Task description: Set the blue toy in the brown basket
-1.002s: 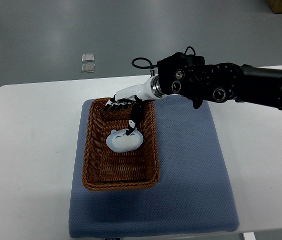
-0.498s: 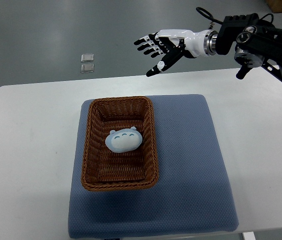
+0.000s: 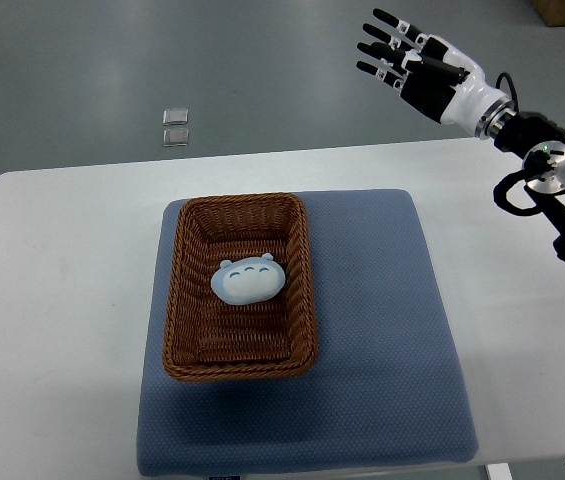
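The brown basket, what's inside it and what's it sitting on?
Inside the brown basket lies only the blue toy. The basket sits on a blue mat on the white table. The mat beneath the basket is only partly covered, so still visible.

- The right arm runs out of frame at the right edge.
- The blue mat ends just inside the bottom edge.
- Two small squares on the floor are too small to identify.
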